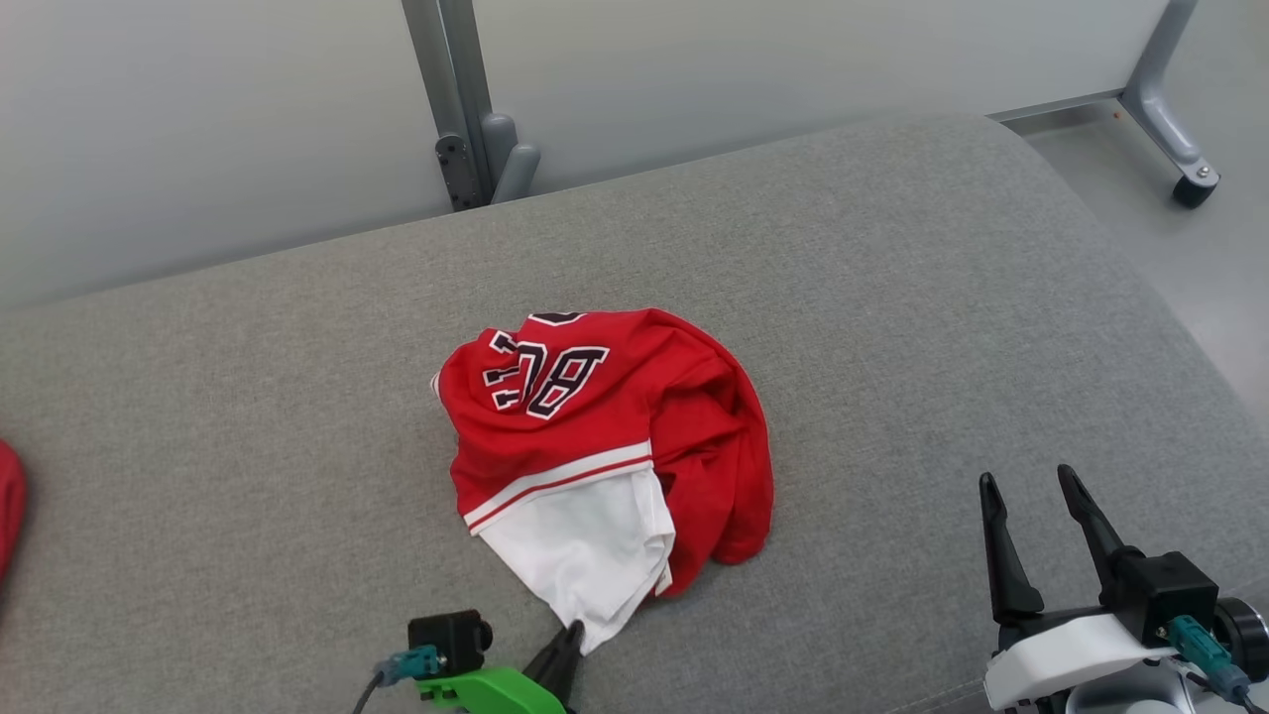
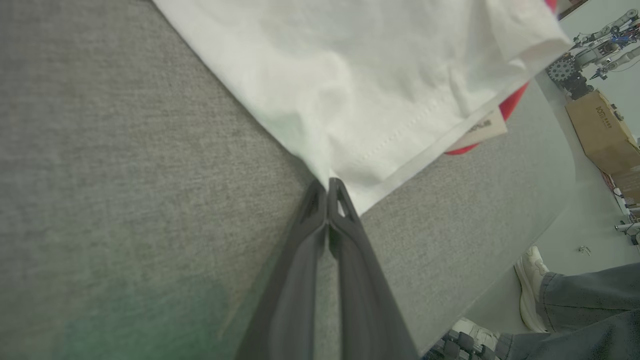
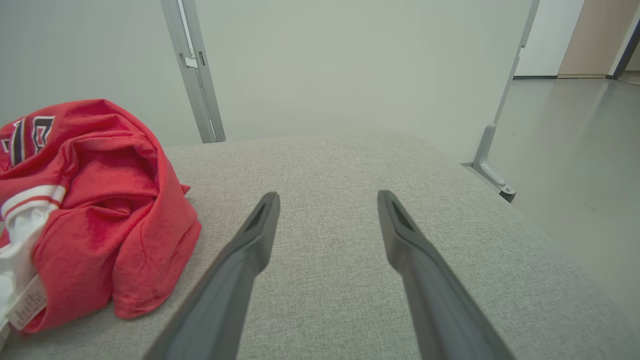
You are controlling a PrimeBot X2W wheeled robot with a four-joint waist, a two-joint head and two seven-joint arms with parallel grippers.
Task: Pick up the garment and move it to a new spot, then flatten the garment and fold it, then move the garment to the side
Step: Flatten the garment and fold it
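Garment [image 1: 605, 436] lies crumpled in the middle of the grey cushion [image 1: 892, 297]. Step 1, the pick-up, looks to be in hand. The left gripper [image 1: 572, 633] is pinched closed on its white corner at 6 o'clock, so the next move is probably a lift and carry. The right gripper [image 1: 1026, 478], at 4 o'clock, stands wide and holds nothing.

Bright, even, diffuse light; soft shadow under garment [image 1: 605, 436]. Left wrist view: garment's white part nearly blown out, green cast lower left, edges bent by wide lens.
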